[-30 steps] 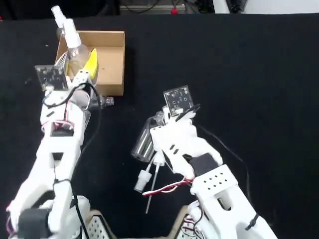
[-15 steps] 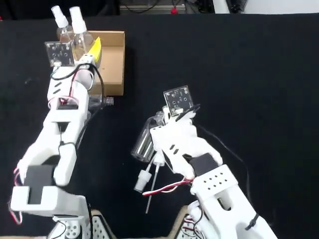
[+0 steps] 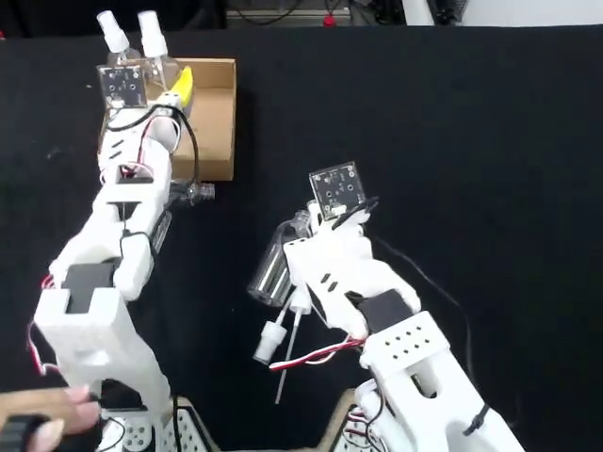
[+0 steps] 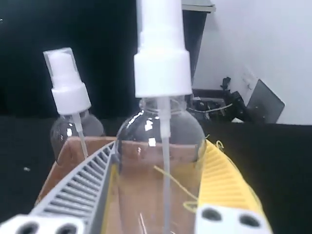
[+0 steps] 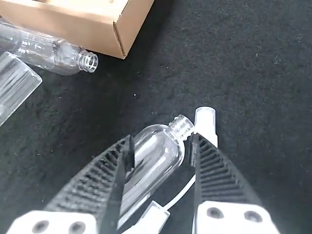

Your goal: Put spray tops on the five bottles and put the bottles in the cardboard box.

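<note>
1. The left hand (image 4: 160, 151) is pinching a capped bottle (image 4: 156, 129) upright over the cardboard box (image 3: 215, 113), with a second capped bottle (image 4: 73, 126) just beyond.
2. The right hand (image 5: 161, 141) is hanging spread, straddling an uncapped bottle (image 5: 148, 153) lying on the desk (image 5: 253, 63), with a spray top (image 5: 205, 124) beside one finger.

In the left wrist view the held bottle (image 4: 158, 165) loses the tip of its spray top (image 4: 161, 53) at the upper edge and its base at the lower edge. It is clear, and the cardboard box (image 4: 66, 153) behind it shows through. From above, the left arm (image 3: 122, 217) covers most of the lying bottle (image 3: 193, 193) beside the box, and the right arm (image 3: 349, 273) covers part of the capless bottle (image 3: 268, 273). In the right wrist view a ribbed clear piece (image 5: 14, 85) runs off the edge; what it is cannot be told.
</note>
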Tool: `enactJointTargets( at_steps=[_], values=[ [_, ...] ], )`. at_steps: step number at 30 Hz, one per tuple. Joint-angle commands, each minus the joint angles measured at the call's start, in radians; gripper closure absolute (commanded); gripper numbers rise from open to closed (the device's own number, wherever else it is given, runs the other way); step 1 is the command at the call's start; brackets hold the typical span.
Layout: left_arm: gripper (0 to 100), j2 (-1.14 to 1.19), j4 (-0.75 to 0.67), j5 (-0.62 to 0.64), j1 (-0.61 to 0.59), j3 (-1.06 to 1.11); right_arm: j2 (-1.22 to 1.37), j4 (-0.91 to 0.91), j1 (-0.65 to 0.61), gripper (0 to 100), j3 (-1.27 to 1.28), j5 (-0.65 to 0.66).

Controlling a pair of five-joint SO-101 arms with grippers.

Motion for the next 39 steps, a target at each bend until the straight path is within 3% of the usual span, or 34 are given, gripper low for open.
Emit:
enactJointTargets(
  at_steps=[1,13,20,24,39],
  values=[
    [80,0.034,-0.023,-0.003,-0.013,-0.145,-0.007,-0.028,-0.011,82.2,-0.004,-0.002],
    [80,0.212,-0.026,-0.005,-0.013,-0.305,-0.007,-0.028,-0.011,82.2,-0.004,-0.002],
    [80,0.258,-0.379,-0.012,-0.007,-0.226,-0.007,-0.028,-0.011,82.2,-0.004,-0.002],
    [80,0.295,-0.365,-0.068,-0.004,-0.229,-0.008,-0.028,-0.011,82.2,-0.004,-0.002],
    [80,0.535,-0.404,-0.066,-0.008,-0.496,-0.012,-0.028,-0.009,82.2,-0.004,-0.002]
  ],
)
